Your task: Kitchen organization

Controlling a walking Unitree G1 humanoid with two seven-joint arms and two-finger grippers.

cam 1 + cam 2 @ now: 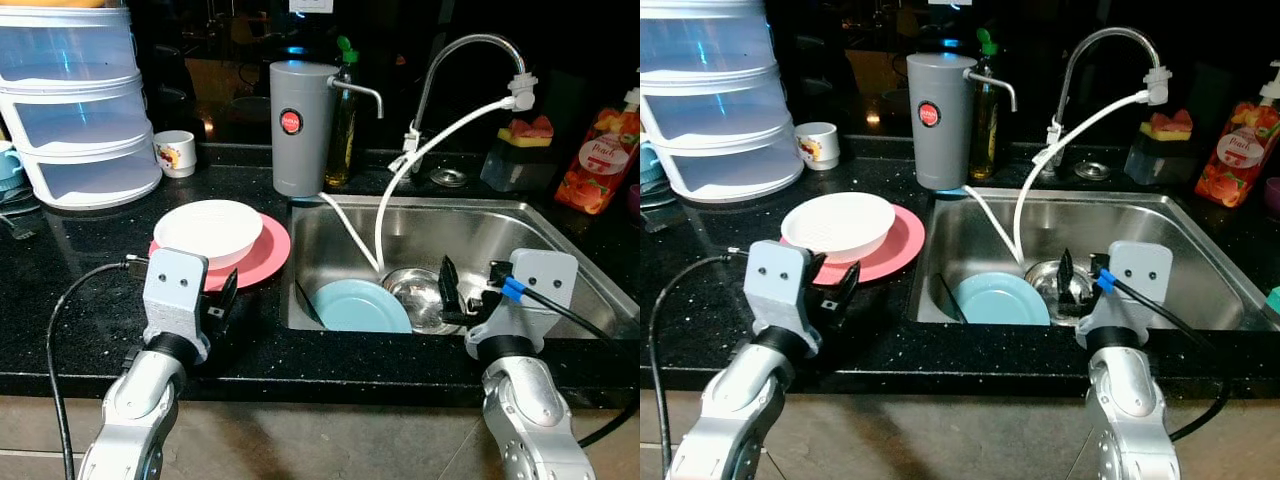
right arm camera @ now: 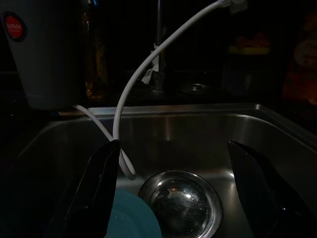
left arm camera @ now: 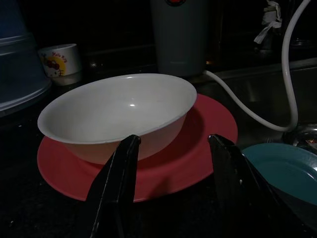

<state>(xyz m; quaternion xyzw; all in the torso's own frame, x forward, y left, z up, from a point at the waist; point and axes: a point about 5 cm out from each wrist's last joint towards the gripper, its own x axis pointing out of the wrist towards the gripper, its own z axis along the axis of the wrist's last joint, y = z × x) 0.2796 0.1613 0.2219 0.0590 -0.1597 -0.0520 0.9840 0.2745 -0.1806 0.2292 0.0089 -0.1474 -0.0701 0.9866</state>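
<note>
Hovering spread-fingered — left gripper (image 3: 171,163) before white bowl (image 3: 119,111), right gripper (image 2: 176,183) over sink (image 1: 560,240)

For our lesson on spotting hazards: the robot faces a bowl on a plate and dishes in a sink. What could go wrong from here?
1. The white bowl sits loose on the pink plate; the open left gripper lifting the plate could slide it off.
2. The right gripper, open over the sink, might snag the white hose.

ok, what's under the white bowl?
The white bowl sits on a pink plate on the black counter. The plate's rim shows around it; its middle is covered by the bowl.
</note>
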